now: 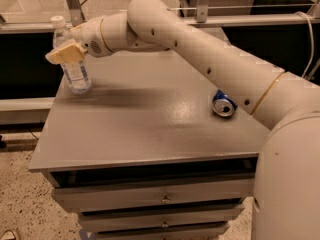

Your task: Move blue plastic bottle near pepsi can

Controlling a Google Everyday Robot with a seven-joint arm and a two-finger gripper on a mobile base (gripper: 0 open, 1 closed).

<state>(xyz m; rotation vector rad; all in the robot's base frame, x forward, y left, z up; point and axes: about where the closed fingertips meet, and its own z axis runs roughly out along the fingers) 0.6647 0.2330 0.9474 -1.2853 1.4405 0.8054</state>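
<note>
The blue plastic bottle stands upright at the far left corner of the grey table; its white cap shows at the top. My gripper is at the bottle's upper body, level with its shoulder, and covers part of it. The pepsi can lies on its side on the right part of the table, its silver end facing the camera, partly hidden behind my arm. Bottle and can are far apart.
My arm reaches across the back of the table from the right. The table has drawers below its front edge. A metal rail and frame run behind the table. The floor is speckled at the lower left.
</note>
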